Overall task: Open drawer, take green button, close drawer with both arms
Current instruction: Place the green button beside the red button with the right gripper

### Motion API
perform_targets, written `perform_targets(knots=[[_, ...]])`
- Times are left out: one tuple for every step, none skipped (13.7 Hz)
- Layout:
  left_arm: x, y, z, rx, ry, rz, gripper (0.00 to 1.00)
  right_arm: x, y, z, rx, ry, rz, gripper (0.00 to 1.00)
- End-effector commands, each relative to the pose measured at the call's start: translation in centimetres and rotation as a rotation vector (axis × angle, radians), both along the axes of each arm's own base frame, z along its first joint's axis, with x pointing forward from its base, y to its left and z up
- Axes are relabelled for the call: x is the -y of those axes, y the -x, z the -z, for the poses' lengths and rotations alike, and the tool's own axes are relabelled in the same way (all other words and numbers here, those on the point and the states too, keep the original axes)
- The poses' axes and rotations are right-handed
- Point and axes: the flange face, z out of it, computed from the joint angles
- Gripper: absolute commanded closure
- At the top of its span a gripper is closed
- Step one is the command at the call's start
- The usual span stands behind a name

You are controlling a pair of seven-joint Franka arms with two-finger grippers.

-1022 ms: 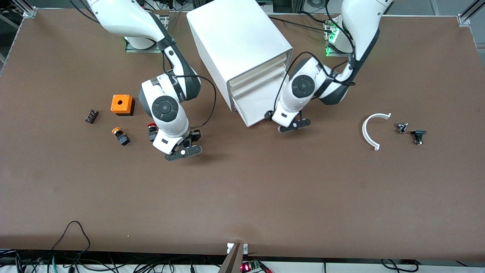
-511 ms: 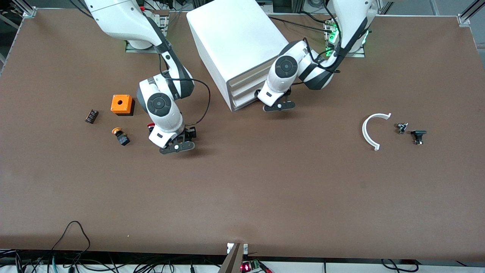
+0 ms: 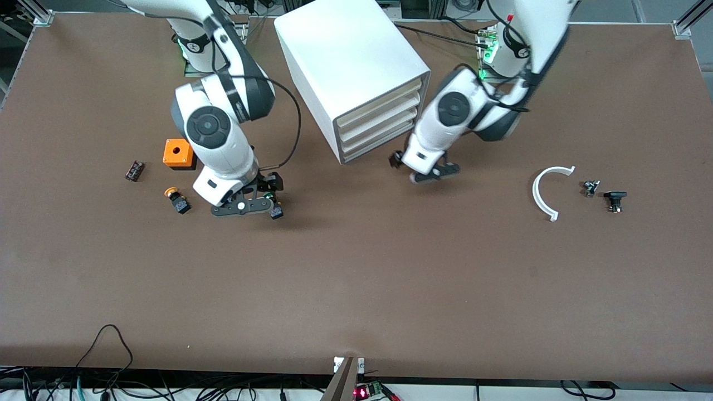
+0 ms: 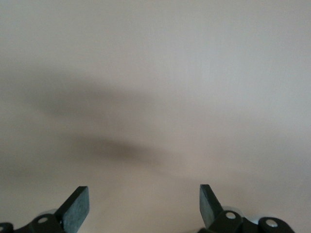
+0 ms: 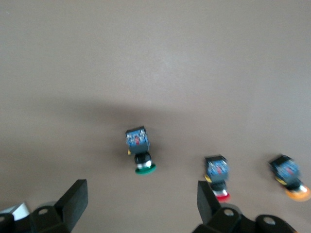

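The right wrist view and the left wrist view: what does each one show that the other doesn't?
Only the right wrist view shows buttons lying on the table: the green button, the red-capped button and the orange-capped button. The left wrist view shows only bare table with blurred shadows. Both show their own open gripper, right gripper and left gripper, holding nothing.

The cabinet (image 3: 356, 72) stood on the surface (image 3: 356, 289) between the two arm bases, with the drawer (image 3: 379, 143) lowest of its three. Toward the right arm's end, the green button (image 5: 139, 150), the red button (image 5: 217, 177) and the orange button (image 3: 177, 201) lay in a row, near a small box (image 3: 179, 153).
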Motion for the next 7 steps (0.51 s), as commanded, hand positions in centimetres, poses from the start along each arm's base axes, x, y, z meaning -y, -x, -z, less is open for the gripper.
perform_targets(knots=[[-7.6, -4.8, -9.3, 0.161, 0.0, -0.104, 0.0, 0.8, -1.6, -5.7, -0.016, 0.016, 0.049, 0.0], [-10.2, -5.4, -11.8, 0.21, -0.019, -0.059, 0.0, 2.1, -1.9, -8.0, -0.024, 0.021, 0.071, 0.0], [-13.0, -5.8, -14.2, 0.215, -0.053, 0.01, 0.0, 3.7, -2.3, -10.4, -0.028, 0.024, 0.094, 0.0], [-15.0, -6.2, -17.4, 0.209, -0.078, 0.084, 0.0, 7.0, -2.7, -13.5, -0.011, 0.012, 0.141, 0.0], [-16.9, -6.0, -20.6, 0.198, -0.102, 0.145, 0.0, 10.6, -3.1, -15.8, 0.015, -0.007, 0.19, 0.0], [-19.0, -5.6, -23.7, 0.19, -0.121, 0.195, 0.0, 13.5, -3.0, -17.8, 0.034, -0.025, 0.228, 0.0], [-21.2, -5.2, -26.5, 0.186, -0.133, 0.249, 0.0, 16.8, -3.1, -18.7, 0.036, -0.028, 0.26, 0.0]])
